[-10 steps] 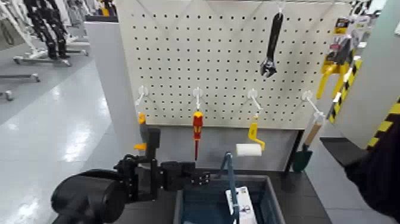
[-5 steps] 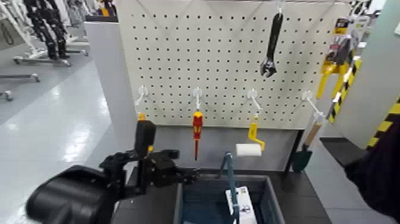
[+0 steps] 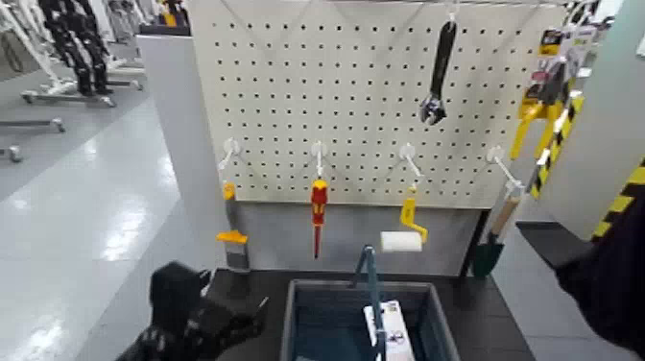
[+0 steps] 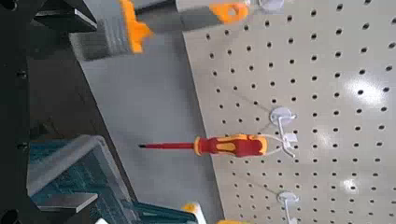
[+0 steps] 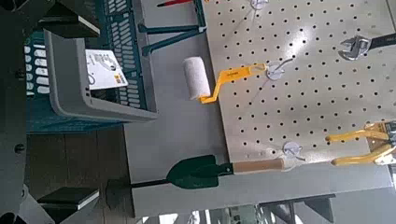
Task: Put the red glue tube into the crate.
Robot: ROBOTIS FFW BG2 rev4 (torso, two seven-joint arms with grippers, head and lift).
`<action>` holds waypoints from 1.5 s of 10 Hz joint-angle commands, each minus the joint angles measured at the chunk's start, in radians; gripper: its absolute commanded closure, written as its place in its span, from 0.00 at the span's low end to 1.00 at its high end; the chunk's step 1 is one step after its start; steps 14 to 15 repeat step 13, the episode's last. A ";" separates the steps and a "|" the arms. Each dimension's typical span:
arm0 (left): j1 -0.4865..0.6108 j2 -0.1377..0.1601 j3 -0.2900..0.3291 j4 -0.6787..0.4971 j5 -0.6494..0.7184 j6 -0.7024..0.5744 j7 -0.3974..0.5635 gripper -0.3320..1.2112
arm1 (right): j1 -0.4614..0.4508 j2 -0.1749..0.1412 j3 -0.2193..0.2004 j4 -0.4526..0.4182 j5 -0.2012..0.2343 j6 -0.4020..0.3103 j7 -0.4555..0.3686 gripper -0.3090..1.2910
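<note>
- Head view: bright overall, pale floor [image 3: 106,221] throws white glare patches, strongest toward the near left.
- Pegboard [image 3: 355,106] evenly lit in head view, holes readable; grey panel [image 3: 274,235] under it is darker.
- Crate [image 3: 370,322]: interior shaded, rim a bit lighter.
- Left arm [image 3: 178,312] near-black, little surface detail, slightly smeared. Dark shape [image 3: 614,269] at right edge equally featureless.
- Left wrist view: small hot spots on the pegboard, faint soft shadows by the hooks [image 4: 282,114].
- Right wrist view: one glare spot on the pegboard; lower-left floor [image 5: 70,168] dim.
- Light sources themselves: can't tell.
</note>
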 commanded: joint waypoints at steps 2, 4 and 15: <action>0.193 0.012 -0.013 0.015 -0.014 -0.299 0.244 0.19 | 0.015 0.140 0.002 -0.008 0.001 -0.005 -0.019 0.25; 0.221 0.026 -0.027 0.015 -0.016 -0.336 0.313 0.22 | 0.016 0.138 -0.002 -0.010 0.001 -0.006 -0.022 0.25; 0.271 0.055 -0.042 0.026 -0.005 -0.416 0.382 0.28 | 0.029 0.137 -0.008 -0.046 0.052 0.027 -0.059 0.25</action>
